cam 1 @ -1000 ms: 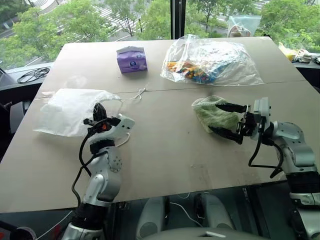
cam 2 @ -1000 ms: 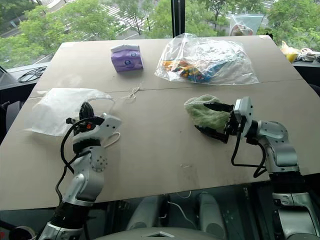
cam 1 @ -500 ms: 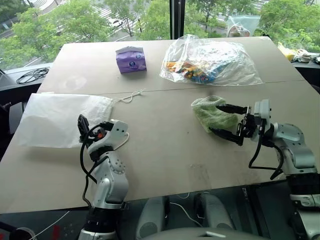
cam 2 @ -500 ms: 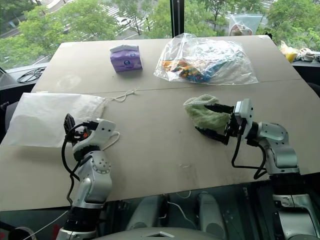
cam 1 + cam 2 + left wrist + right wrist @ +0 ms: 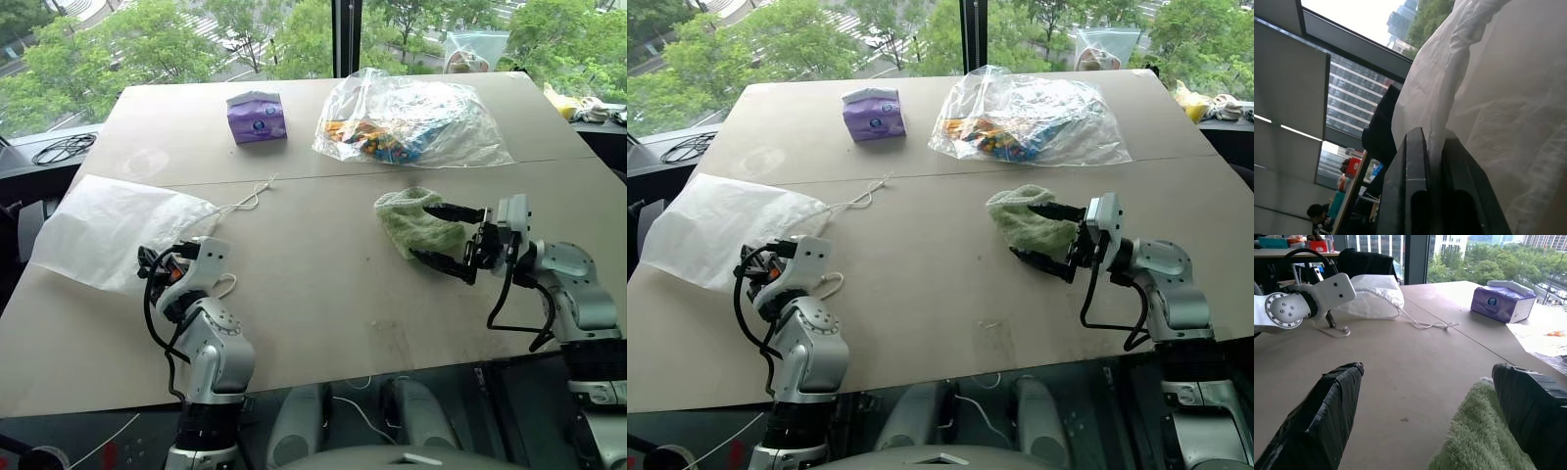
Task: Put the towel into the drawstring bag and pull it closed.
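The thin white translucent drawstring bag lies lengthwise toward the table's left edge, its mouth clamped in the left gripper. The right gripper gapes wide around the pale green fluffy towel, bare tabletop between towel and bag.

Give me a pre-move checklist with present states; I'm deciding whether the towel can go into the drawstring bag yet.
1. Left gripper shut on the drawstring bag fabric: ok, the wrist view shows cloth pinched between its fingers.
2. Bag mouth held open: not ok, the gathered end looks flat.
3. Right gripper around the towel: ok, its fingers sit on either side.
4. Towel gripped and lifted: not ok, the jaws are wide open and the towel lies on the table.
5. Cord free: ok, it lies loose on the table.
6. Path between towel and bag: ok.
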Robot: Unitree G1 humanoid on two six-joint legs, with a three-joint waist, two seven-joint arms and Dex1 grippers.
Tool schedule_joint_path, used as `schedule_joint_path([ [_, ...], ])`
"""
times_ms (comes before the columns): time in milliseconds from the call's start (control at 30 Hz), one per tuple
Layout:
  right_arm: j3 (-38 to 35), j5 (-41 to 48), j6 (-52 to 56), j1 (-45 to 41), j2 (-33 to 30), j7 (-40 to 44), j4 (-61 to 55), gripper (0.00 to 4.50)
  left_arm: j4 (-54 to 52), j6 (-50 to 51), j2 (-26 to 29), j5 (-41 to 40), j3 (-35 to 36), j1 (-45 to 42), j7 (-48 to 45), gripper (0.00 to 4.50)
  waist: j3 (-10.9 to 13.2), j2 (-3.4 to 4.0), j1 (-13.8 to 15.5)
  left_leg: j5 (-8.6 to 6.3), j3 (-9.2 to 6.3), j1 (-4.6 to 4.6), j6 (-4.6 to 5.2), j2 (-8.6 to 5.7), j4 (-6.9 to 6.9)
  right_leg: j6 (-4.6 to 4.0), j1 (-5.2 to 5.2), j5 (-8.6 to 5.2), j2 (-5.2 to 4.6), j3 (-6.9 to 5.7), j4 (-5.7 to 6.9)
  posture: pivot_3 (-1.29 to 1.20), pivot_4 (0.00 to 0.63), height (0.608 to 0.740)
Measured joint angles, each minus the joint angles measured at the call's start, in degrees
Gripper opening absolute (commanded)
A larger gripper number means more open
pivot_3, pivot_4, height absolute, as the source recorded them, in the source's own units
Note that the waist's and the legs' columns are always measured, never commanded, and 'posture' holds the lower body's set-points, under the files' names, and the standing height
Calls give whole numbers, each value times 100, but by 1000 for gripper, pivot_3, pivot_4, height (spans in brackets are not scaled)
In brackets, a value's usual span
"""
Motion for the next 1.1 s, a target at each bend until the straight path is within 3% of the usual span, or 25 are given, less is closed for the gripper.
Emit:
schedule_joint_path([
  [200, 0, 224, 260, 1, 0, 50, -161, 4500, 0, -179, 80, -47, 11, -36, -16, 69, 0, 0, 0, 0, 0, -1, 0, 0, 0, -2, 0, 1, -1, 10, 0, 0, 150, 740],
  [600, -90, 422, 469, -6, -70, -7, -380, 4500, -275, -1037, 392, -942, 421, -877, -441, 69, 1, -2, 0, 0, 1, -3, 0, 0, 1, -4, 0, 2, 0, 10, 0, 0, 150, 740],
  [800, -107, -304, 135, -81, 43, -953, -260, 4500, -342, -827, 369, -1422, 664, -1698, -912, 69, 1, -3, 1, 1, 8, -2, 0, -2, 5, 1, 0, 1, 7, -6, 0, 0, 150, 740],
  [900, -80, -1126, -262, -233, 228, -1819, 96, 4500, -277, -383, -244, -2143, 1233, -2346, -1007, 69, 0, -4, 0, 1, 8, -4, 1, -2, 23, 25, 3, -7, 16, -8, 6, 0, 150, 740],
  [1100, 234, -2017, -281, -216, 505, -2701, 508, 4500, 125, -173, -355, -2535, 1389, -2412, -1001, 69, 7, -15, -22, 2, 10, -2, 0, 2, 23, 37, -1, 6, 44, 3, 18, 0, 150, 740],
])
